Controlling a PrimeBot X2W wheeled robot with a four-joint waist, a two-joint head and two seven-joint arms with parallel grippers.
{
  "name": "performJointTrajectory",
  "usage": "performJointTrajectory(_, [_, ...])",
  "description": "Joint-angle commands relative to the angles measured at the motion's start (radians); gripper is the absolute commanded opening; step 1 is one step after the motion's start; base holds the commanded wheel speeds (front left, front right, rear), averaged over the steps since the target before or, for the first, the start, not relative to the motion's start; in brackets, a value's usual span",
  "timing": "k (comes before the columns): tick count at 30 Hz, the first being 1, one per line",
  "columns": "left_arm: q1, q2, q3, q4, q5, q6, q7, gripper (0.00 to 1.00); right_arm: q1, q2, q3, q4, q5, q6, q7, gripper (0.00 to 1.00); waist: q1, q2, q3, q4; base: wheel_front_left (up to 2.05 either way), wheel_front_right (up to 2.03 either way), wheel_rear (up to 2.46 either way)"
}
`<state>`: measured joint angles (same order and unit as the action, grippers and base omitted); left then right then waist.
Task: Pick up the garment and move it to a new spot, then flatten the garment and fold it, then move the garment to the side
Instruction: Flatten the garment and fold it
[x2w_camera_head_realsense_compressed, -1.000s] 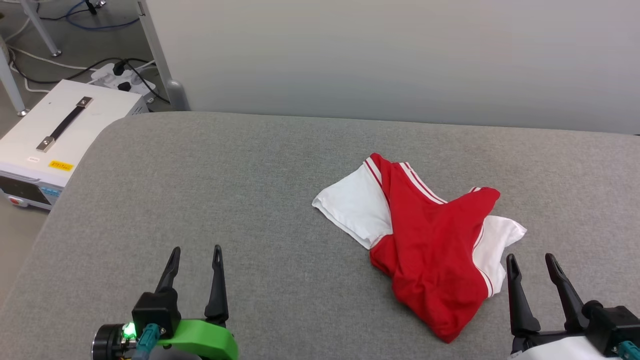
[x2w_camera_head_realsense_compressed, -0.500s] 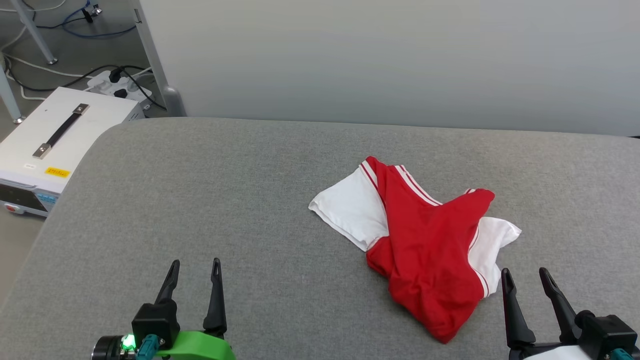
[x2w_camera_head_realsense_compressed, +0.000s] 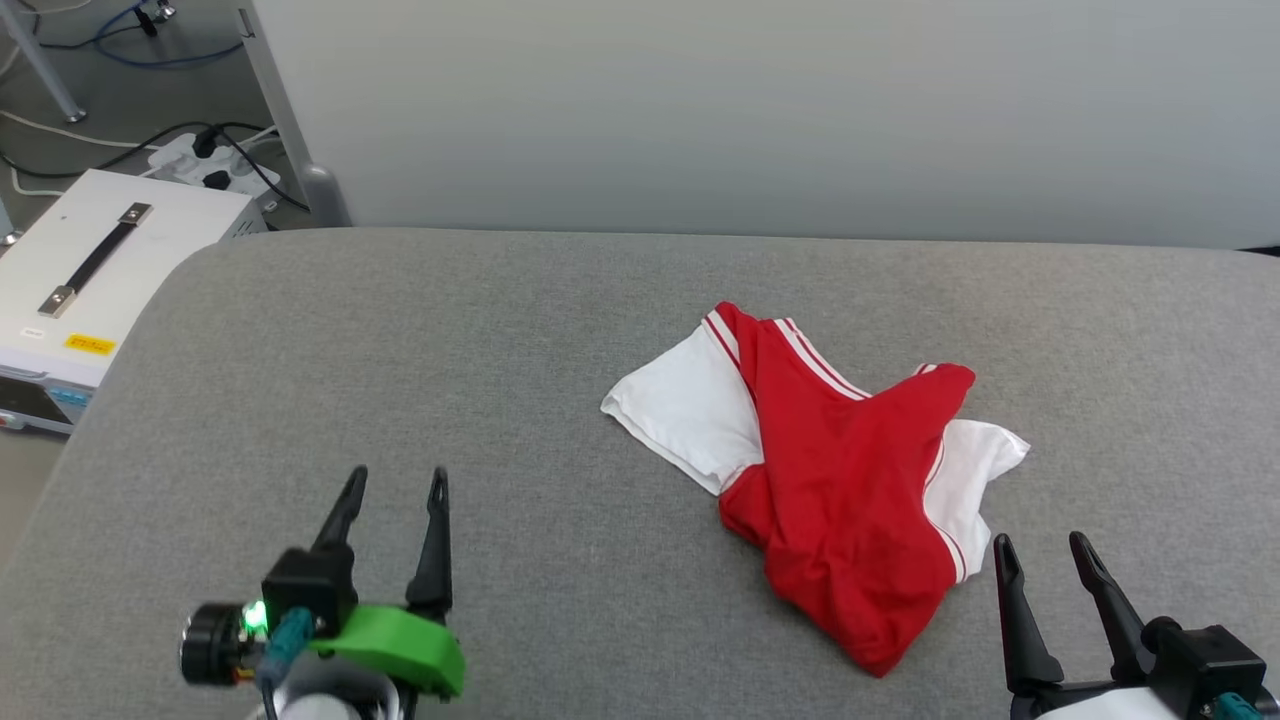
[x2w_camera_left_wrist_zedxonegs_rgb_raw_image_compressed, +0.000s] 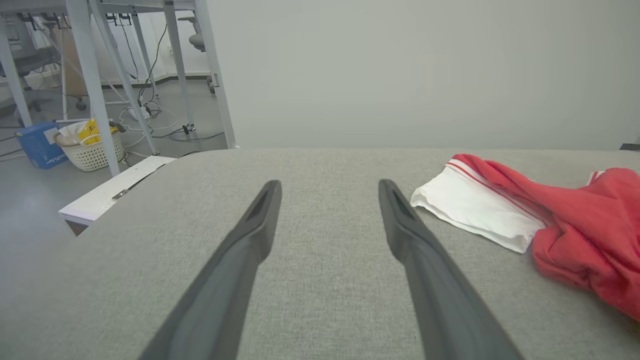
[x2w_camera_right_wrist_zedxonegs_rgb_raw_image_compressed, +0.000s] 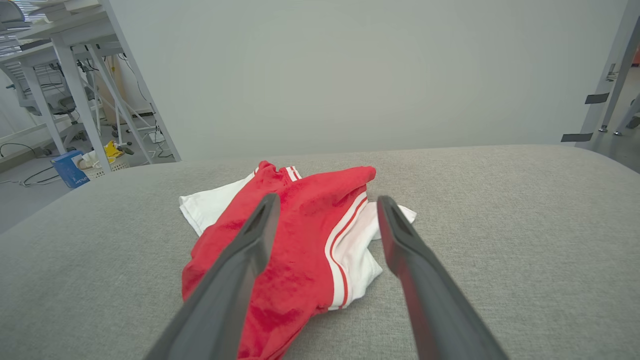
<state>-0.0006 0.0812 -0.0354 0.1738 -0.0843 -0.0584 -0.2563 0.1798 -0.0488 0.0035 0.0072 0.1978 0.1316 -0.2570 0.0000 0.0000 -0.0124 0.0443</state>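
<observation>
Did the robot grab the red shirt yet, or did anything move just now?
Nothing was grabbed. The whole head view slid, so the camera moved, not the garment, which lies crumpled in the same shape on the grey table. The left gripper edged forward; the right gripper drew back a little. Both stay open and empty.

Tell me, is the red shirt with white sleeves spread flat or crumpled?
Crumpled: the red white-sleeved shirt lies bunched, its body twisted across both sleeves.

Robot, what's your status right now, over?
Left gripper open, empty, well left of garment. Right gripper open, empty, just short of it. Garment crumpled on grey surface, untouched. Nothing between.
</observation>
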Motion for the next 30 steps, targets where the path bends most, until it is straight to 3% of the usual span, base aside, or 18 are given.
performJointTrajectory(1, [-0.07,0.016,0.004,0.006,0.002,-0.015,-0.005,1.0,-0.021,-0.001,0.002,-0.004,-0.005,-0.001,-0.005,1.0,0.0,0.0,0.026,-0.021,0.0,0.0,0.0])
performJointTrajectory(10, [-0.45,0.114,-0.051,0.11,-0.011,-0.066,-0.005,1.0,-0.091,-0.001,0.003,-0.019,-0.007,-0.001,-0.005,1.0,0.0,0.0,0.13,-0.087,0.0,0.0,0.0])
performJointTrajectory(18, [-0.786,0.209,-0.264,0.302,-0.114,-0.072,0.069,1.0,-0.141,-0.001,0.012,-0.025,0.001,-0.001,-0.005,1.0,0.0,0.0,0.219,-0.143,0.0,0.0,0.0])
performJointTrajectory(22, [-0.925,0.243,-0.422,0.386,-0.229,-0.072,0.215,1.0,-0.165,-0.001,0.016,-0.027,0.005,-0.001,-0.005,1.0,0.0,0.0,0.259,-0.168,0.0,0.0,0.0])
performJointTrajectory(30, [-1.107,0.315,-0.732,0.465,-0.565,-0.072,0.654,1.0,-0.208,-0.001,0.021,-0.033,0.016,-0.001,-0.005,1.0,0.0,0.0,0.328,-0.217,0.0,0.0,0.0])
